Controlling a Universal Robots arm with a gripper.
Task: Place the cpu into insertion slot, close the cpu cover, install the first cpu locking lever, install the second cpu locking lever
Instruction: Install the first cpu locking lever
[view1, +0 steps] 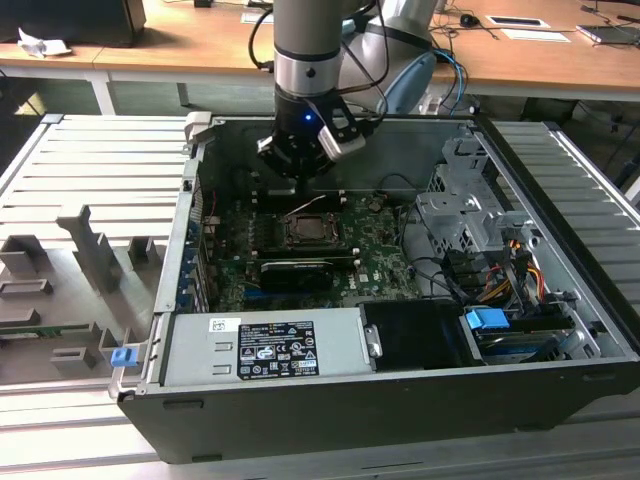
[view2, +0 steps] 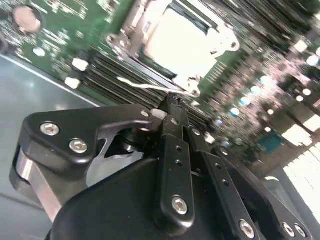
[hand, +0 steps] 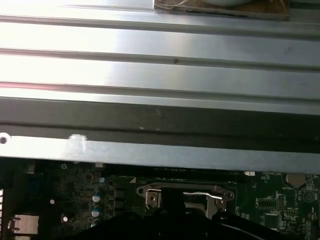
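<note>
The cpu (view2: 182, 42) shows as a pale square lying in the motherboard socket (view1: 305, 232). The silver cpu cover (view2: 150, 22) lies flat around it as a frame. A thin wire locking lever (view2: 142, 86) stands a little raised along the socket's far edge, also seen as a lever (view1: 312, 204) in the exterior view and a bright lever (hand: 202, 195) in the first wrist view. My gripper (view2: 172, 100) hangs just behind the socket, its black fingers pressed together with the tips right at that wire. The wire is not pinched between them. In the exterior view the gripper (view1: 300, 190) points down into the case.
The open computer case (view1: 190, 250) lies on a ribbed metal table. A labelled grey power-supply box (view1: 265, 345) fills its front. A metal drive cage (view1: 465, 215), coloured cables (view1: 515, 270) and a blue tab (view1: 488, 322) crowd the exterior view's right. A grey fixture tray (view1: 80, 270) lies left.
</note>
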